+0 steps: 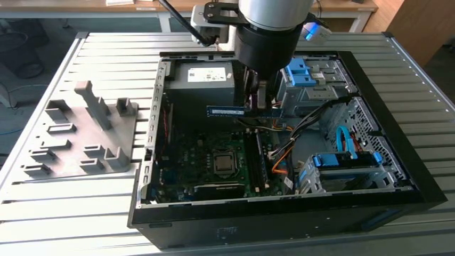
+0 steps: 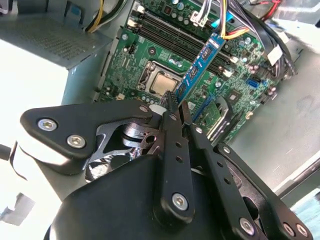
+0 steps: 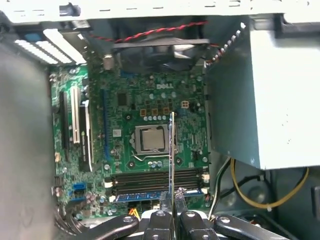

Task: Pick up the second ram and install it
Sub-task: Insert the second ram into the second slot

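1. Your gripper (image 2: 176, 104) is clamped on the flat faces of the second ram (image 2: 201, 65); the stick hangs above the motherboard (image 3: 125, 100), inside the computer case (image 1: 284, 218).
2. Judge it light, stiff and thin, yet fragile; grip the faces, never the contact edge; avoid twisting.
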Action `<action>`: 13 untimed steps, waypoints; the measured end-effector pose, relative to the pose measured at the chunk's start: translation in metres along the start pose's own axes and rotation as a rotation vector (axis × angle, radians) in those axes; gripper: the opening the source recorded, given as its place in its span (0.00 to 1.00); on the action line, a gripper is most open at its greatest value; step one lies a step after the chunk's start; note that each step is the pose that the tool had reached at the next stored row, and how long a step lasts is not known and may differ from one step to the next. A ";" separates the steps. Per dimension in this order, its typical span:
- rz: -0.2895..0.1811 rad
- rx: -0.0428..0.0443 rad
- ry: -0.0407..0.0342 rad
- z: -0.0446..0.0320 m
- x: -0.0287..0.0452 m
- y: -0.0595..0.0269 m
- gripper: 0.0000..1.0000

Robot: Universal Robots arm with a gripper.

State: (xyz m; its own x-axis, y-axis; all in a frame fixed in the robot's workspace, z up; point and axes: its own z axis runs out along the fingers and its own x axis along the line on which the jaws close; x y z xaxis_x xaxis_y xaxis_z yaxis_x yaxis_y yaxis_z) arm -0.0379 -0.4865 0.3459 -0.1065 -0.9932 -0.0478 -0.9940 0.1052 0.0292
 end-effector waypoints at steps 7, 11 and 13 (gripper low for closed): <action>0.126 0.0061 -0.0037 0.0001 0.0000 0.0000 0.14; 0.195 0.0093 -0.0057 0.0002 0.0000 0.0000 0.14; 0.228 0.0109 -0.0066 0.0003 0.0000 0.0000 0.14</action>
State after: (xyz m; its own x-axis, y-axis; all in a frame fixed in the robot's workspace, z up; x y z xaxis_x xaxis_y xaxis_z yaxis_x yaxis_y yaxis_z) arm -0.0379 -0.4865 0.3456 -0.3285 -0.9433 -0.0478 -0.9444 0.3274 0.0292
